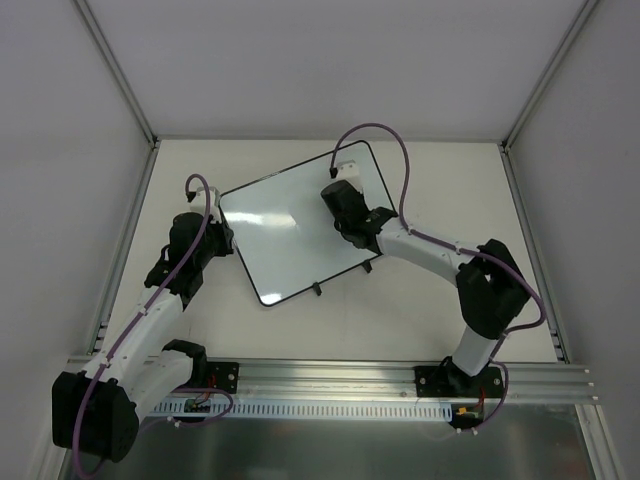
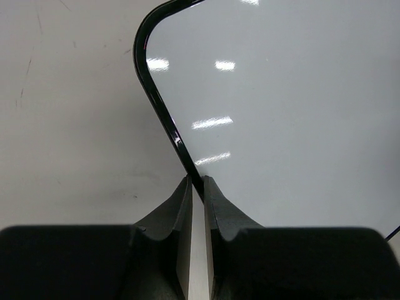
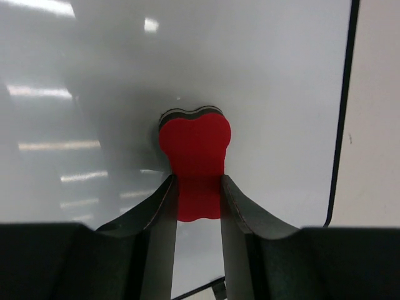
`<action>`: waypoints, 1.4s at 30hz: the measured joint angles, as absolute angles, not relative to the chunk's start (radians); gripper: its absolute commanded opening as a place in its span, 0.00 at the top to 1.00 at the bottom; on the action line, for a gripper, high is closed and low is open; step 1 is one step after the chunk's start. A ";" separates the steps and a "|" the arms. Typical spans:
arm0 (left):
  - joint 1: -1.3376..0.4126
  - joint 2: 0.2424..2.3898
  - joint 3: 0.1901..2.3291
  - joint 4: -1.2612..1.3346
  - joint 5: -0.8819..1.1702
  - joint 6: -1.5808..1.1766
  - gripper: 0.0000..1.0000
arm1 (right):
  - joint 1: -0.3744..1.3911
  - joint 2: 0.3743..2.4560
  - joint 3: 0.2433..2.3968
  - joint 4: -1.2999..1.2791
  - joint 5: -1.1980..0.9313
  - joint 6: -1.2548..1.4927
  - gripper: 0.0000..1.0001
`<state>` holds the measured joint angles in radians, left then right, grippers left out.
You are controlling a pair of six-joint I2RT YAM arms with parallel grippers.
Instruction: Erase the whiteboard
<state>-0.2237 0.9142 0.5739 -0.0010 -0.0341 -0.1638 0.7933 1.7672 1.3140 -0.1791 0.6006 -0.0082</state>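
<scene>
Two grippers share the work. The left gripper (image 2: 197, 185) pinches the thin black rim of the board (image 1: 290, 235) at its left edge, likely to stop the slick panel sliding. The right gripper (image 3: 199, 182) clamps an eraser (image 3: 195, 147), a red lobed block. Its dark layered end seems to meet the board's far right part, ready to rub. The board sits raised over mid-table, skewed, glossy white with rounded corners, and no marks show.

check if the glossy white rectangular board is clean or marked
Clean where visible: the glossy black-rimmed whiteboard shows only glare, no marks. The patch under the red block is hidden.
</scene>
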 measured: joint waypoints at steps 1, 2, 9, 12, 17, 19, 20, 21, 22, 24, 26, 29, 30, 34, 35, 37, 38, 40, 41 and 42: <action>-0.224 0.914 0.574 -0.001 -0.034 -0.164 1.00 | 0.802 1.752 1.288 -0.174 0.591 0.002 1.00; -0.224 0.915 0.574 -0.001 -0.034 -0.164 1.00 | 0.816 1.741 1.262 -0.162 0.588 0.010 1.00; -0.224 0.921 0.574 -0.001 -0.035 -0.163 1.00 | 0.992 1.737 1.204 -0.130 0.554 0.039 1.00; -0.224 0.921 0.574 -0.001 -0.036 -0.163 1.00 | 1.077 1.765 1.212 -0.113 0.516 0.036 1.00; -0.224 0.921 0.574 0.001 -0.036 -0.163 1.00 | 1.120 1.777 1.219 -0.109 0.490 0.024 1.00; -0.224 0.921 0.574 0.002 -0.036 -0.163 1.00 | 1.107 1.765 1.217 -0.112 0.498 0.011 1.00; -0.224 0.921 0.574 0.003 -0.036 -0.163 1.00 | 1.095 1.750 1.212 -0.113 0.508 0.004 1.00; -0.224 0.921 0.574 0.002 -0.036 -0.163 1.00 | 1.078 1.730 1.204 -0.113 0.517 -0.003 1.00; -0.224 0.921 0.574 0.002 -0.036 -0.163 1.00 | 1.060 1.702 1.192 -0.115 0.527 -0.007 1.00; -0.224 0.921 0.574 0.002 -0.036 -0.163 1.00 | 1.004 1.620 1.146 -0.116 0.560 -0.013 1.00; -0.224 0.921 0.574 0.002 -0.036 -0.163 1.00 | 0.912 1.518 1.085 -0.115 0.593 -0.017 0.99; -0.224 0.921 0.574 0.002 -0.036 -0.163 1.00 | 0.735 1.394 1.008 -0.128 0.643 -0.012 0.96; -0.224 0.921 0.574 0.002 -0.036 -0.163 1.00 | 0.664 1.364 0.985 -0.138 0.656 -0.003 0.96; -0.224 0.921 0.574 0.002 -0.036 -0.163 1.00 | 0.414 1.322 0.925 -0.184 0.653 0.044 0.93; -0.224 0.921 0.574 0.002 -0.036 -0.163 1.00 | 0.353 1.328 0.915 -0.193 0.644 0.057 0.93; -0.224 0.923 0.574 0.002 -0.036 -0.164 1.00 | 0.241 1.357 0.904 -0.212 0.624 0.084 0.92; -0.224 0.923 0.574 0.003 -0.036 -0.164 1.00 | 0.193 1.382 0.904 -0.217 0.604 0.098 0.93; -0.224 0.924 0.575 0.003 -0.037 -0.164 1.00 | 0.125 1.442 0.906 -0.220 0.570 0.120 0.92; -0.224 0.924 0.575 0.003 -0.037 -0.164 1.00 | 0.097 1.478 0.910 -0.229 0.548 0.133 0.92; -0.224 0.924 0.575 0.003 -0.037 -0.164 1.00 | 0.069 1.518 0.920 -0.242 0.522 0.145 0.91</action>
